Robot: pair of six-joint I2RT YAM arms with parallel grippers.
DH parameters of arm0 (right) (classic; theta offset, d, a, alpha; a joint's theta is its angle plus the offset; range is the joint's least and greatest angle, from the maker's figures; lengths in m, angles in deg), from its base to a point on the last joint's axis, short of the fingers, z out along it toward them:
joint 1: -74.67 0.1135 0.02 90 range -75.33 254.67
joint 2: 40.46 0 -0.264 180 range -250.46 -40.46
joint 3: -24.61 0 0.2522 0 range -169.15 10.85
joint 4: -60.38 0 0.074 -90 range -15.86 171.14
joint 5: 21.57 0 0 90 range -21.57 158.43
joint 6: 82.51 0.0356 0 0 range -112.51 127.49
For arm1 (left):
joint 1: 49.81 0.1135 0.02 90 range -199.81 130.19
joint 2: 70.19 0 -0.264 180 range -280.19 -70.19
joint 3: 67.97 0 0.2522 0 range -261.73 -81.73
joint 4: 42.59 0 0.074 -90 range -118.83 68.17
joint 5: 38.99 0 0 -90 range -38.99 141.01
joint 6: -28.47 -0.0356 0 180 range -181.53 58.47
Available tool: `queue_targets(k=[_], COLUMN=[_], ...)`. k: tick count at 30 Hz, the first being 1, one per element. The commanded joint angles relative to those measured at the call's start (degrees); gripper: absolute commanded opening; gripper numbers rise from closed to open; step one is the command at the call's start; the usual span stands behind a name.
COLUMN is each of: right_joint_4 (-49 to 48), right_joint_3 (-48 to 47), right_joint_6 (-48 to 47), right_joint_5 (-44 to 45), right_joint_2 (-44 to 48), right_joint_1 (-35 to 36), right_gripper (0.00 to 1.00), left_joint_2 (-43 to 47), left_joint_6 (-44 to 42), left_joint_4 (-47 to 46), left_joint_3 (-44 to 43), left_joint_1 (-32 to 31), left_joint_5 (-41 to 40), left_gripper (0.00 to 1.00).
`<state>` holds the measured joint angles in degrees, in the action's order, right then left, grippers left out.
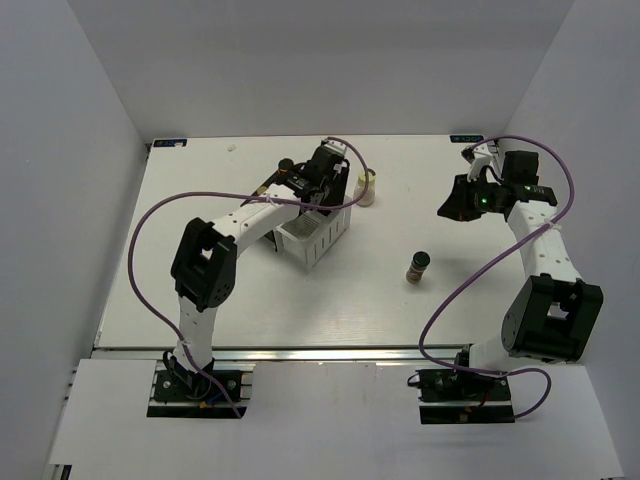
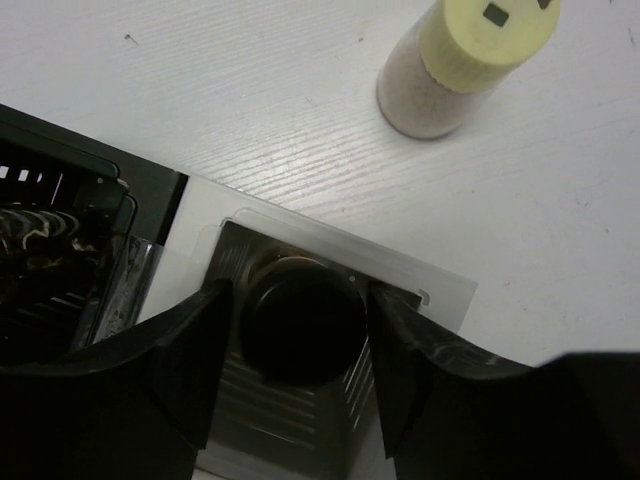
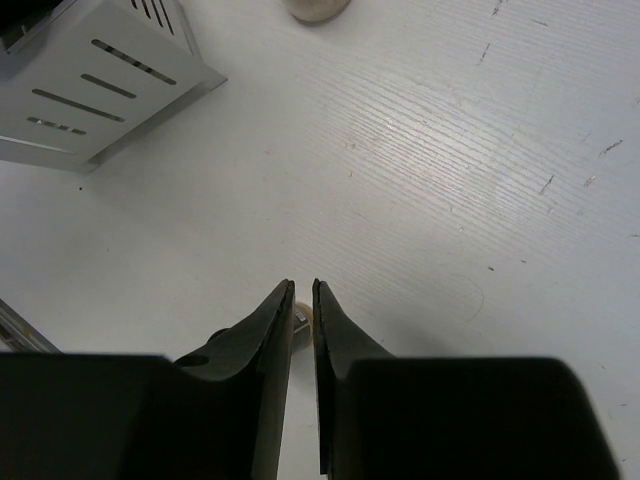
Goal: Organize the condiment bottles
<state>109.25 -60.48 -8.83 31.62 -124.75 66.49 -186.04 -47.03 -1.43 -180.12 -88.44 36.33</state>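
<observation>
– Status on the bottles?
– Placing, by my reading. The left hand (image 2: 300,300) straddles a black-capped bottle (image 2: 300,325) standing upright in a corner cell of the white box (image 2: 440,290). Its fingers sit close on either side of the cap; whether they pinch it or stand free, I cannot tell.
– And the other hand?
– The right hand (image 3: 303,290) is narrowed to a slit and holds nothing. It hangs over the bench (image 1: 350,310) at 1 o'clock from the brown bottle (image 1: 417,267).
– What is left outside the box?
– Two that I can see. The yellow-capped bottle (image 2: 460,60) stands near the box, at its 1 o'clock: pale lid, cloudy pinkish body. The brown bottle stands alone at 4 o'clock, well apart: dark cap, amber body, upright.
– Next move?
– I'd judge the left hand must open clear of the cap and rise straight up, so the bottle isn't dragged out. Then a loose bottle wants gripping round its body
</observation>
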Motion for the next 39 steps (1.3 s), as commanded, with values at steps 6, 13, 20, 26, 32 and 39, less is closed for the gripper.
queue_targets(k=[6, 13, 20, 26, 32, 39], right_joint_4=[-0.3, -0.4, 0.1, 0.5, 1.7, 7.8], right_joint_3=[0.9, 0.9, 0.9, 0.9, 0.6, -0.6], right_joint_6=[-0.8, -0.8, -2.5, -2.9, -5.0, -14.2], right_joint_5=[-0.7, -0.9, -2.2, -2.8, -3.8, -7.0], right_joint_2=[0.2, 0.1, 0.6, 0.7, 0.7, 0.7], right_joint_1=[-0.2, -0.2, -0.2, 0.0, 0.5, 3.1], right_gripper=[0.19, 0.19, 0.24, 0.28, 0.32, 0.49], left_joint_2=[2.9, 4.1, 5.8, 7.0, 8.4, 9.9], left_joint_6=[1.6, 2.2, 1.8, 1.1, 0.5, 0.5], left_joint_4=[-1.8, -2.1, -1.0, 0.2, 0.7, 1.3], left_joint_3=[0.3, 1.0, -1.6, -3.4, -4.6, -5.6], left_joint_1=[-0.6, -0.6, -0.6, -0.6, -0.6, -0.5], left_joint_5=[4.0, 4.4, 2.9, 0.4, -0.6, 0.3], left_gripper=[0.78, 0.74, 0.71, 0.82, 0.84, 0.82])
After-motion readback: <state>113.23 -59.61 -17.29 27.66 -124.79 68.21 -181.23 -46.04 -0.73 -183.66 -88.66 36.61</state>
